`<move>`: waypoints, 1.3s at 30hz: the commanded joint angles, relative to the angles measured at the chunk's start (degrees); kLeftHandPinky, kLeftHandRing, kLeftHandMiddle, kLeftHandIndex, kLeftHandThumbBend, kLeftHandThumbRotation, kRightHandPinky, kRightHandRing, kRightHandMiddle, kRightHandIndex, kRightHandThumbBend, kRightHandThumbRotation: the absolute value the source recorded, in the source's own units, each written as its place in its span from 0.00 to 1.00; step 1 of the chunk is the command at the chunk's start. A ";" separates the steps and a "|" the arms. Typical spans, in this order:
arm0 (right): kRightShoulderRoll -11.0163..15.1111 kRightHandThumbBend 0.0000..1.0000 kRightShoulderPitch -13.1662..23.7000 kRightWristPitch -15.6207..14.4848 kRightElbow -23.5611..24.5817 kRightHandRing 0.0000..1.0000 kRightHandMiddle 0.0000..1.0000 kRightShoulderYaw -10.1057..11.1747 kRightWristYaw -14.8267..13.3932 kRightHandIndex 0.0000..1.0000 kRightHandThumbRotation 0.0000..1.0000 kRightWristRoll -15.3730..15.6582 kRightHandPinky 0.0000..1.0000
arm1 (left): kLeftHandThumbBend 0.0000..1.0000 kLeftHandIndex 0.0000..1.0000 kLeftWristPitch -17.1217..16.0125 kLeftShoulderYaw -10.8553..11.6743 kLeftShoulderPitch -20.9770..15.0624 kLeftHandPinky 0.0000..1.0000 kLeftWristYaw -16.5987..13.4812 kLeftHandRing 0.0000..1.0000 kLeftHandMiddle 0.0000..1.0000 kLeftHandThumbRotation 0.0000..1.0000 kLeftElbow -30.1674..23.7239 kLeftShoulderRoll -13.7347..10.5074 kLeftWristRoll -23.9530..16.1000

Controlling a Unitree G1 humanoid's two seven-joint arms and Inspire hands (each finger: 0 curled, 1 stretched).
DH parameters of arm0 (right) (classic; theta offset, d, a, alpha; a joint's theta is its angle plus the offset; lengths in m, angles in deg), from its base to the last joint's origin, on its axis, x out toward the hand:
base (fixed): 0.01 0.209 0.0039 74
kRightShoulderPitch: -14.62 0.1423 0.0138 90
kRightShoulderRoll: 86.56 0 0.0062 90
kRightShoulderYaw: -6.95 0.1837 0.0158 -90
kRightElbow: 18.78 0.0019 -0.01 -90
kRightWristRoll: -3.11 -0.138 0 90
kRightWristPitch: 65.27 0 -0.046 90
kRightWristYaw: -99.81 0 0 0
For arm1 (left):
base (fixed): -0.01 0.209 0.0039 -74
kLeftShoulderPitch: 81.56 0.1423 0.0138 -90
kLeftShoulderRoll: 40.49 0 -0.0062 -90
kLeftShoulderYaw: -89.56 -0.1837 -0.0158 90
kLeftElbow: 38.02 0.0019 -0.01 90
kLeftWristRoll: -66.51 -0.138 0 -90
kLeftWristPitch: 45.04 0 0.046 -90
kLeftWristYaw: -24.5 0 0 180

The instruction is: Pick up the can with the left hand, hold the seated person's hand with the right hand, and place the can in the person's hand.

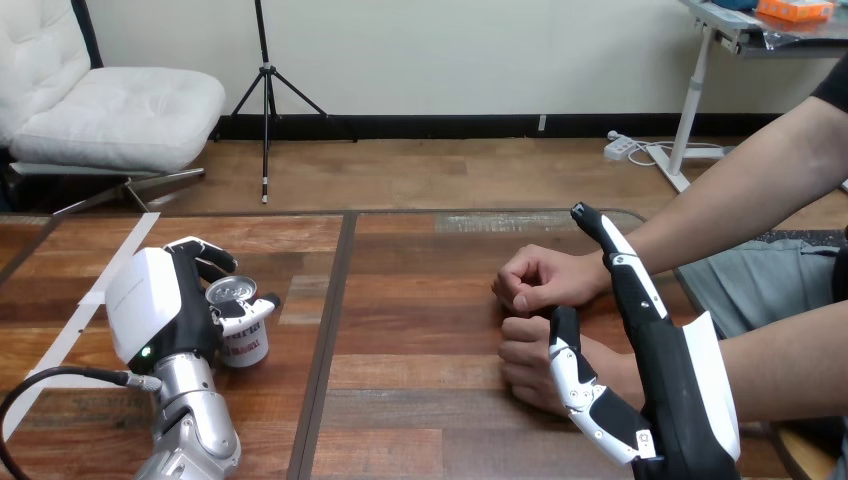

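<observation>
1. Head view: left hand (160,305) is clamping round the can (243,340), standing on the table (400,400) at left.
2. Right hand (662,365), fingers straight, is held above the person's fists (545,278), gripping nothing.
3. Risk: with both fists closed, the can has no open palm to go into.
4. Can: small, upright, silver top, white-and-red label.

can (243,338): white body, red print, silver top with tab; upright
can place: counter (420,400) left, inside curled fingers of left robot hand (150,305)
person's far hand (545,278): fist, right of centre
person's near hand (522,352): fist, just beside it
</observation>
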 commanded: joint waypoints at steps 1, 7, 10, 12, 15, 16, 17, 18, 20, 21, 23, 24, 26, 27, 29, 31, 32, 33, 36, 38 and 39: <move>-0.14 0.00 1.83 0.12 2.35 0.98 0.95 0.72 0.14 0.92 0.00 -0.34 1.00 | 0.69 0.46 -1.76 0.03 -3.74 0.31 -0.95 0.40 0.46 0.00 -3.16 -0.48 0.24; 0.00 0.00 1.92 0.50 2.03 0.98 0.95 0.75 0.31 0.92 0.00 -1.01 1.00 | 0.70 0.46 -1.94 0.13 -3.28 0.32 -0.95 0.40 0.47 0.00 -4.27 -0.44 0.33; 0.08 0.00 1.97 0.70 1.82 0.98 0.95 0.82 0.26 0.92 0.00 -0.99 1.00 | 0.71 0.46 -2.09 0.11 -3.13 0.33 -1.03 0.41 0.47 0.00 -4.53 -0.48 0.28; 0.09 0.00 1.92 0.43 1.95 0.98 0.95 0.87 0.21 0.93 0.00 -0.72 1.00 | 0.71 0.46 -2.10 0.07 -3.11 0.33 -1.06 0.41 0.47 0.00 -4.55 -0.51 0.21; 0.11 0.00 2.04 0.64 1.86 0.98 0.95 0.86 0.13 0.93 0.00 -0.73 1.00 | 0.72 0.46 -2.49 0.30 -3.01 0.34 -1.02 0.42 0.47 0.00 -4.67 -0.43 0.50; 0.14 0.00 2.13 0.80 1.74 0.98 0.95 0.86 0.11 0.93 0.00 -0.79 1.00 | 0.73 0.46 -2.63 0.34 -2.97 0.34 -1.02 0.42 0.47 0.00 -4.69 -0.44 0.55; 0.16 0.00 2.20 0.91 1.66 0.98 0.95 0.85 0.09 0.93 0.00 -0.84 1.00 | 0.73 0.46 -2.72 0.35 -2.95 0.34 -1.02 0.42 0.47 0.00 -4.69 -0.45 0.57; 0.16 0.00 2.29 1.11 1.53 0.98 0.95 0.86 0.01 0.93 0.00 -0.87 1.00 | 0.73 0.46 -2.84 0.35 -2.92 0.34 -1.09 0.42 0.47 0.00 -4.72 -0.45 0.57; 0.17 0.00 2.37 1.30 1.40 0.98 0.95 0.87 -0.09 0.93 0.00 -0.89 1.00 | 0.73 0.46 -2.95 0.35 -2.89 0.34 -1.16 0.42 0.47 0.00 -4.74 -0.46 0.58; 0.12 0.00 2.43 1.32 1.34 0.98 0.95 0.85 -0.09 0.93 0.00 -1.05 1.00 | 0.73 0.46 -3.05 0.41 -2.83 0.34 -1.03 0.42 0.47 0.00 -4.83 -0.45 0.70; 0.06 0.00 2.50 1.28 1.30 0.98 0.95 0.83 -0.08 0.93 0.00 -1.26 1.00 | 0.73 0.46 -3.16 0.49 -2.76 0.35 -0.85 0.42 0.47 0.00 -4.95 -0.42 0.86; 0.07 0.00 2.53 1.17 1.33 0.98 0.95 0.89 -0.17 0.93 0.00 -1.01 1.00 | 0.73 0.46 -3.22 0.46 -2.71 0.35 -0.91 0.42 0.48 0.00 -5.01 -0.42 0.84; 0.09 0.00 2.56 1.05 1.37 0.98 0.95 0.98 -0.29 0.93 0.00 -0.64 1.00 | 0.74 0.46 -3.27 0.39 -2.65 0.35 -1.02 0.42 0.47 0.00 -5.10 -0.44 0.80; 0.10 0.00 2.56 1.02 1.38 0.98 0.95 1.00 -0.31 0.93 0.00 -0.57 1.00 | 0.74 0.46 -3.28 0.38 -2.62 0.35 -1.04 0.42 0.47 0.00 -5.14 -0.44 0.80; 0.17 0.00 2.61 1.08 1.39 0.98 0.95 1.05 -0.33 0.93 0.00 -0.41 1.00 | 0.74 0.46 -3.25 0.39 -2.52 0.35 -0.92 0.42 0.47 0.00 -5.31 -0.42 0.84; 0.16 0.00 2.60 0.96 1.49 0.98 0.95 1.07 -0.29 0.93 0.00 -0.41 1.00 | 0.74 0.46 -3.46 0.41 -2.30 0.36 -0.71 0.42 0.47 0.00 -5.59 -0.40 0.93; 0.15 0.00 2.60 0.92 1.52 0.98 0.95 1.07 -0.28 0.93 0.00 -0.44 1.00 | 0.74 0.46 -3.51 0.42 -2.25 0.36 -0.66 0.42 0.47 0.00 -5.66 -0.39 0.96; 0.11 0.00 2.58 0.80 1.62 0.98 0.95 1.06 -0.25 0.93 0.00 -0.44 1.00 | 0.73 0.46 -3.67 0.38 -2.10 0.36 -0.68 0.42 0.47 0.00 -5.85 -0.39 0.95; 0.06 0.00 2.57 0.62 1.77 0.98 0.95 1.06 -0.22 0.93 0.00 -0.41 1.00 | 0.73 0.46 -4.07 0.30 -1.79 0.35 -0.82 0.41 0.47 0.00 -6.19 -0.38 0.89; 0.06 0.00 2.60 0.61 1.78 0.98 0.95 1.08 -0.24 0.93 0.00 -0.36 1.00 | 0.72 0.45 -4.33 0.26 -1.63 0.35 -0.90 0.41 0.46 0.00 -6.32 -0.38 0.85; 0.05 0.00 2.58 0.54 1.86 0.98 0.95 1.08 -0.23 0.93 0.00 -0.31 1.00 | 0.72 0.45 -4.54 0.27 -1.50 0.35 -0.93 0.41 0.46 0.00 -6.44 -0.35 0.86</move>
